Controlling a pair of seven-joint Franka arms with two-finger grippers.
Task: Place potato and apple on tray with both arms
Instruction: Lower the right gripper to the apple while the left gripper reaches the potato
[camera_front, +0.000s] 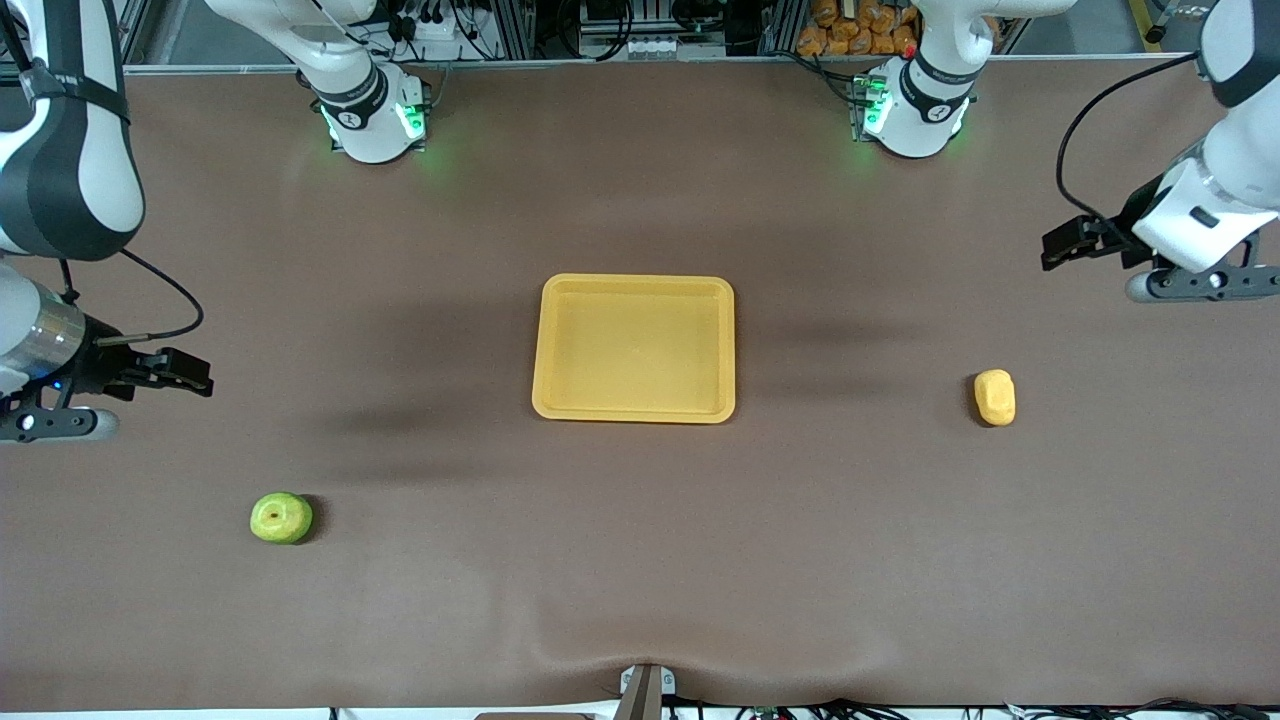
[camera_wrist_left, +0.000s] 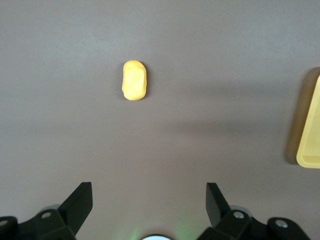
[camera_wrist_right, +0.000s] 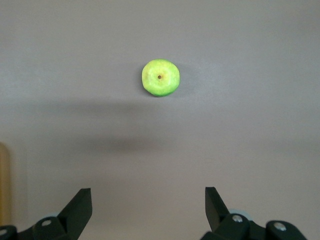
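Overhead, left tool (camera_wrist_left: 149, 200) and right tool (camera_wrist_right: 148, 202) gape wide, empty.

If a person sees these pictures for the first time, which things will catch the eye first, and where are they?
First comes the yellow-orange tray, empty at the middle of the brown table. Then the green apple, toward the right arm's end and nearer the front camera than the tray, and the yellow potato, toward the left arm's end. The right gripper and left gripper wait with fingers open, holding nothing, each over the table at its own end.
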